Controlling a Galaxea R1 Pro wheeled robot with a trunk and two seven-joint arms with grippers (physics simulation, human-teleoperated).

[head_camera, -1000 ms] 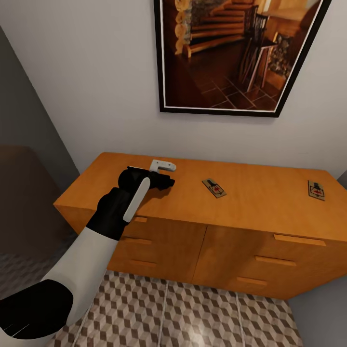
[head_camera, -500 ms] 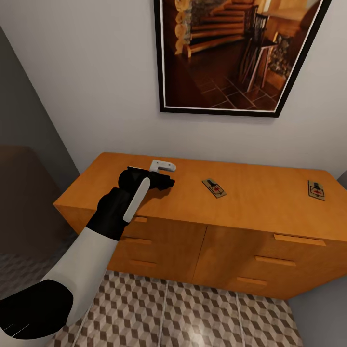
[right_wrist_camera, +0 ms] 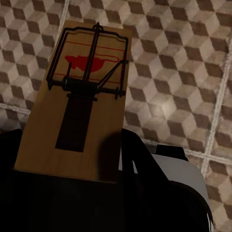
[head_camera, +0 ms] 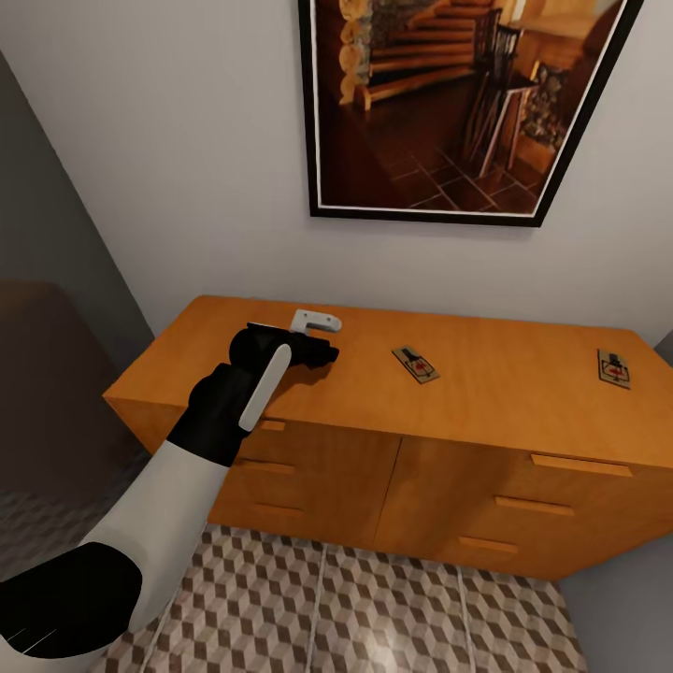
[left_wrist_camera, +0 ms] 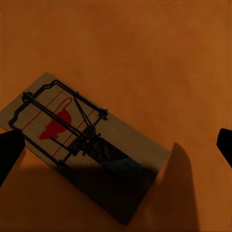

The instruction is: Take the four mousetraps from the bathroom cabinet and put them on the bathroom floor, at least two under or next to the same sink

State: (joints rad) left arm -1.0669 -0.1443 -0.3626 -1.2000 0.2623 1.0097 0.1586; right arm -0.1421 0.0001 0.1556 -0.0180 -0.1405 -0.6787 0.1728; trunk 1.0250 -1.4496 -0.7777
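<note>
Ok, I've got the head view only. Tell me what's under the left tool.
Observer: A mousetrap lies flat on the cabinet top, between the open fingertips of the left tool.
Operator: Now report the right tool.
Observer: The right tool is shut on a second mousetrap, wire side facing its wrist camera.
Operator: Say what's below that one.
Observer: The cube-patterned floor tiles; it is held above them, not set down.
</note>
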